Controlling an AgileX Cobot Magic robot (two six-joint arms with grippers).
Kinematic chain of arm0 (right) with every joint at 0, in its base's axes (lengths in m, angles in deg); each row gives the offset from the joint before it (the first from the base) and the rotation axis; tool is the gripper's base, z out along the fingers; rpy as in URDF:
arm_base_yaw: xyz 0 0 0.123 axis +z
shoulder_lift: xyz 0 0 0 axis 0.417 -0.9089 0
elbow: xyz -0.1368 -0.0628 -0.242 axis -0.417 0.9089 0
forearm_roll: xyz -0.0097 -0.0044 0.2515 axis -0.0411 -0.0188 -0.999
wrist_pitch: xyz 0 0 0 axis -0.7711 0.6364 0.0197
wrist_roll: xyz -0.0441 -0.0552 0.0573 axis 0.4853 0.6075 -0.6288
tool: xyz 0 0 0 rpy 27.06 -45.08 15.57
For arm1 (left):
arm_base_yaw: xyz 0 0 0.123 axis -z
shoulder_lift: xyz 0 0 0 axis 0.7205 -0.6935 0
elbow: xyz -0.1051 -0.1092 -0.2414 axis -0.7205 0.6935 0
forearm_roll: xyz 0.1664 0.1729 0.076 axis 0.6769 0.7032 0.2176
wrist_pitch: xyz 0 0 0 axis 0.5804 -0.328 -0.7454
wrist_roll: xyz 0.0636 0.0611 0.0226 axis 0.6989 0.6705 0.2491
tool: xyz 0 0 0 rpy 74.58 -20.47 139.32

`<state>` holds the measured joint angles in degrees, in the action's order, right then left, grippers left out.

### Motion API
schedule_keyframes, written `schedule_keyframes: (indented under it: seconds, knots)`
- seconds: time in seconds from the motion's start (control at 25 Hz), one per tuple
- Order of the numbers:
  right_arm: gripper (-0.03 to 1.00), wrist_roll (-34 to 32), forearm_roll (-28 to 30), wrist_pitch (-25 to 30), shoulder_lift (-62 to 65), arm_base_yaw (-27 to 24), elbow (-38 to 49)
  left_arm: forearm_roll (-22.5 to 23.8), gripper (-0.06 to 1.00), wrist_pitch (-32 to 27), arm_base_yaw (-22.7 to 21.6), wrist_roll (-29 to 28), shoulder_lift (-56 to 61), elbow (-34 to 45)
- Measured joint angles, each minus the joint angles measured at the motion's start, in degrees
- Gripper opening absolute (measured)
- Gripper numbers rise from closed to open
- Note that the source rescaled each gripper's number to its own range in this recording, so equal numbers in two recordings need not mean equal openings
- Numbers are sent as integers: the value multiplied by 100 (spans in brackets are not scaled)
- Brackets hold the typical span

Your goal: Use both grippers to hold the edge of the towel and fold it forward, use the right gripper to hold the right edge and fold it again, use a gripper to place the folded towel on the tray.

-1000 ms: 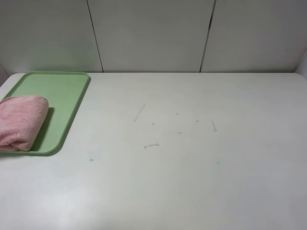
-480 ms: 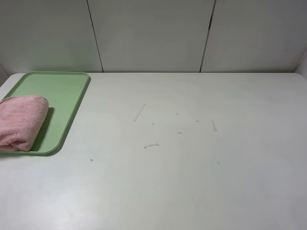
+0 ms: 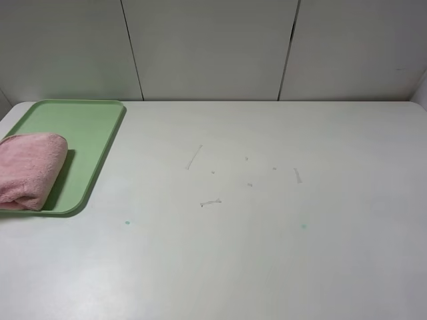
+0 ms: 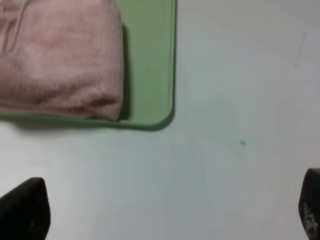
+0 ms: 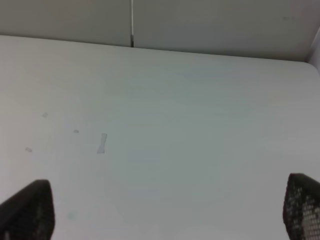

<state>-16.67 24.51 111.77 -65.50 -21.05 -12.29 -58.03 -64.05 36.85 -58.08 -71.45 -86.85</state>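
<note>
Looking down from the exterior high view, we see the folded towel [image 3: 30,169] lying on the tray [image 3: 93,133] at the far left of the frame, its left part cut off by the picture edge. The tray sits in the upper left corner of the white desk [image 3: 267,253], close to the grey panelled wall [image 3: 213,47]. The towel covers the near left part of the tray, and bare green shows behind it and to its right. A few faint scuff marks [image 3: 210,202] sit near the middle of the desk, and 2 tiny teal specks [image 3: 127,222] lie lower down.

In the left wrist view we see the left claw [image 4: 165,212] with its 2 fingertips spread wide at the bottom corners of the frame, nothing between them but bare desk. The towel fills the upper left of that frame, on the rounded corner of the tray, well apart from the claw.

In the right wrist view the right claw [image 5: 160,210] also stands wide open and empty, its 2 dark tips at the bottom corners, over bare desk with small marks.
</note>
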Motion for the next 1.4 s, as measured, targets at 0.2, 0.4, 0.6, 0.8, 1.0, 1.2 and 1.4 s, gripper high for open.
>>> schedule_keyframes:
  seconds: [0.2,0.4,0.6,0.8,1.0,1.2,1.4]
  knots:
    - [100,0,0,0,0,0,0,35,100,2,275,-34,144,62]
    - [100,0,0,0,0,0,0,73,100,2,652,-41,154,62]
    - [100,0,0,0,0,0,0,178,100,11,1207,-41,154,72]
    - [100,0,0,0,0,0,0,282,100,15,1654,-87,154,101]
    - [100,0,0,0,0,0,0,298,100,19,1708,-87,154,101]
    - [100,0,0,0,0,0,0,301,100,26,1998,-87,154,101]
    - [100,0,0,0,0,0,0,319,100,33,2140,-87,365,101]
